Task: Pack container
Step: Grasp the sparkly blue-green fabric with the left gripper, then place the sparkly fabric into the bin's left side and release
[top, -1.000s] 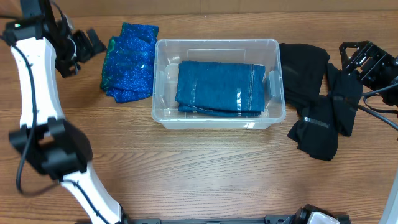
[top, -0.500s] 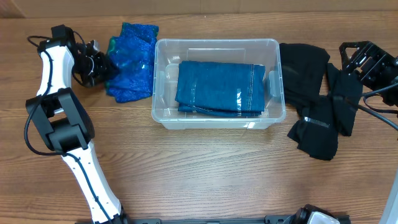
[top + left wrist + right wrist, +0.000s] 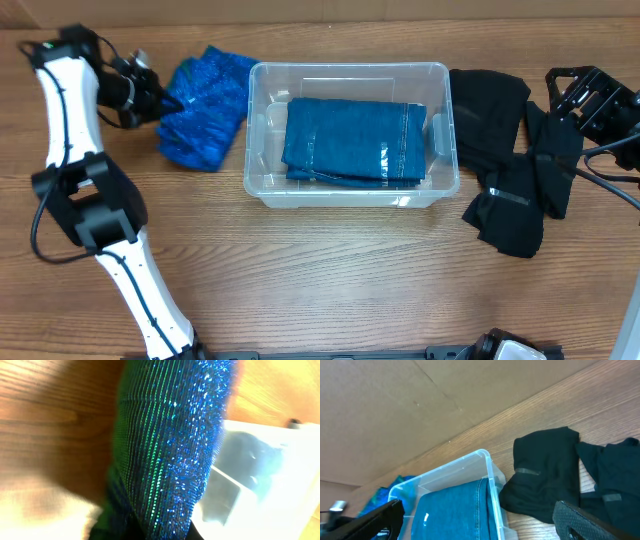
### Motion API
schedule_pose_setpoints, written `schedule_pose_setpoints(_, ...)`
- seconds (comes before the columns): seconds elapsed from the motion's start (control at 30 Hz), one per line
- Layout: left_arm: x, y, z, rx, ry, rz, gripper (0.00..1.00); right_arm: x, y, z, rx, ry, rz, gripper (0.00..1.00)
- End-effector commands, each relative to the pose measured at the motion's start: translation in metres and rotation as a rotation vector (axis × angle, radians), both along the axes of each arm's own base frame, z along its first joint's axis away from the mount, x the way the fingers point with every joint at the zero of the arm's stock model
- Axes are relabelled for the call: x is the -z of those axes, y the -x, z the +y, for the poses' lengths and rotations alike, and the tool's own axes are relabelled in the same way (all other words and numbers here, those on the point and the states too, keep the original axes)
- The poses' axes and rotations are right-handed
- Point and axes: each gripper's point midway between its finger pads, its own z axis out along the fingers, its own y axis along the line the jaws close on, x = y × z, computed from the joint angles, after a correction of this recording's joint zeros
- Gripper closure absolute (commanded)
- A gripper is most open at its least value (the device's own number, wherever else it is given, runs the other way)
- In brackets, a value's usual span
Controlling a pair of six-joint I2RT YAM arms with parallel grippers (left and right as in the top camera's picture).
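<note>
The container (image 3: 348, 67) sits mid-counter (image 3: 330, 280), jeans (image 3: 355, 140) folded flat inside so more can go on top. Left of it, our left tool (image 3: 150, 92) looks clamped on an edge of the cloth (image 3: 205, 110), we judge to carry it in. Right of it, our right tool (image 3: 477, 505) gapes empty by the black garments (image 3: 500, 150).

Wooden desk (image 3: 330, 270). Centre: clear container (image 3: 350, 67), resting flat. Upper left, just beside its left wall: glittery blue cloth (image 3: 205, 110). Right side: black garments (image 3: 505, 150), spread out.
</note>
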Motion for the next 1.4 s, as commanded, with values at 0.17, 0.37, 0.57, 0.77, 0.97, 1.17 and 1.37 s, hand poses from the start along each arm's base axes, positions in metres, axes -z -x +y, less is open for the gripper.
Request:
schedule_pose_setpoints(0.17,-0.27,0.072,-0.1,0.035,0.047,-0.504,0.96,-0.003,0.0,-0.001,-0.002,0.005,-0.012,0.0)
schedule_pose_setpoints(0.37,-0.27,0.096,-0.176,-0.083,-0.091,-0.39,0.96,-0.003,0.0,-0.001,-0.002,0.005,-0.012,0.0)
schedule_pose_setpoints(0.57,-0.217,0.089,-0.243,-0.288,-0.213,-0.239,0.96,-0.003,0.0,-0.001,-0.002,0.005,-0.012,0.0)
schedule_pose_setpoints(0.77,-0.162,0.073,-0.265,-0.306,-0.276,-0.189,0.96,-0.003,0.0,-0.001,-0.002,0.005,-0.011,0.0)
schedule_pose_setpoints(0.97,-0.103,0.058,-0.285,-0.157,-0.269,-0.153,0.96,-0.003,0.0,-0.001,-0.002,0.005,-0.012,0.0)
schedule_pose_setpoints(1.17,-0.135,0.039,-0.323,0.101,-0.153,-0.405,0.96,-0.003,0.0,-0.001,-0.002,0.005,-0.012,0.0)
schedule_pose_setpoints(1.37,-0.112,0.051,-0.294,0.069,-0.28,-0.307,0.96,-0.003,0.0,-0.001,-0.002,0.005,-0.012,0.0)
